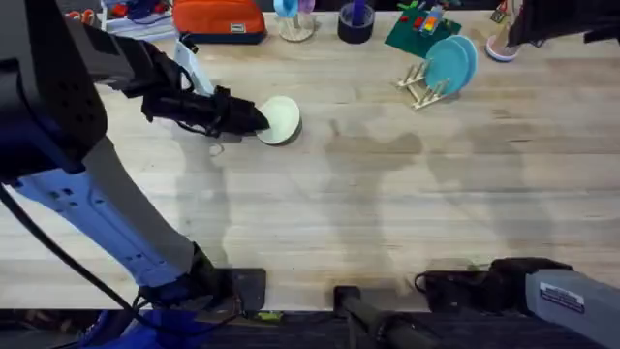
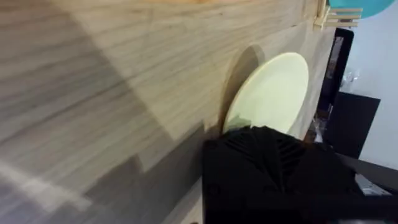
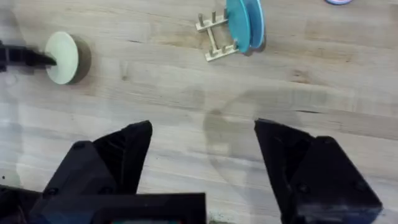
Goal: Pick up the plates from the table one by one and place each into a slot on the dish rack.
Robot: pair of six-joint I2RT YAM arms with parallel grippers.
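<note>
My left arm stretches out low across the table (image 1: pixel 387 204), its gripper (image 1: pixel 260 120) clenched on the rim of the cream plate (image 1: pixel 283 119), which is tilted up on edge. Farther right, two teal plates (image 1: pixel 450 60) stand upright in the dish rack (image 1: pixel 418 85). My right gripper (image 3: pixel 202 155) hangs high over the far right corner of the table, fingers spread, grasping nothing.

I'm looking at a robotics lab bench, not a kitchen. The wooden tabletop (image 1: pixel 387 194) carries a small dish rack (image 1: pixel 423 85) as a prop. Just behind the rack sits a green toy-brick board (image 1: pixel 418 31), and further along that far edge an orange pouch (image 1: pixel 219 19) and a dark tape roll (image 1: pixel 356 23).
</note>
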